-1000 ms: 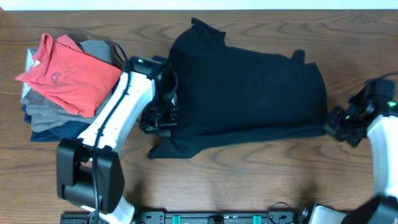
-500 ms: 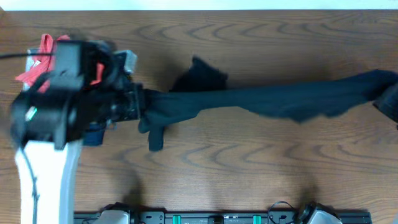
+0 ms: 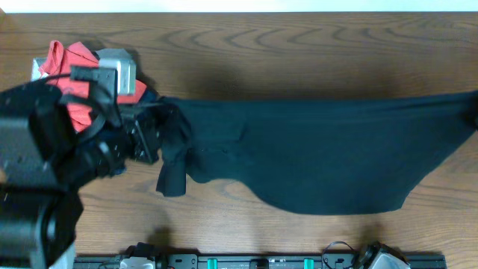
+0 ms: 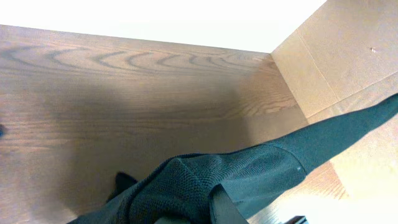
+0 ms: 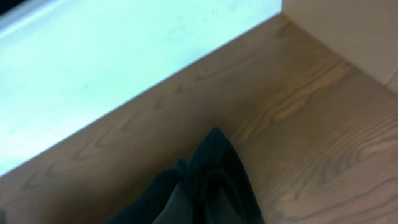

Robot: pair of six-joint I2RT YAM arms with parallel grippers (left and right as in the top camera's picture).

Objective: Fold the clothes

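You're holding the black shirt (image 3: pixel 314 161) stretched wide above the table (image 3: pixel 299 45), its lower edge sagging, with the left gripper (image 3: pixel 153 138) and right gripper (image 5: pixel 189 208) each clamping tight on a bunched end.

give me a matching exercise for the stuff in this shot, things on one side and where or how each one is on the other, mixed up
Things:
1. black shirt
2. red shirt
3. left gripper
4. table

Place, colour or state:
a. lying at the far left
b. shut on the left end of the dark cloth
c. pulled out wide, left to right
d. brown wood grain

Pairs: 1-c, 2-a, 3-b, 4-d
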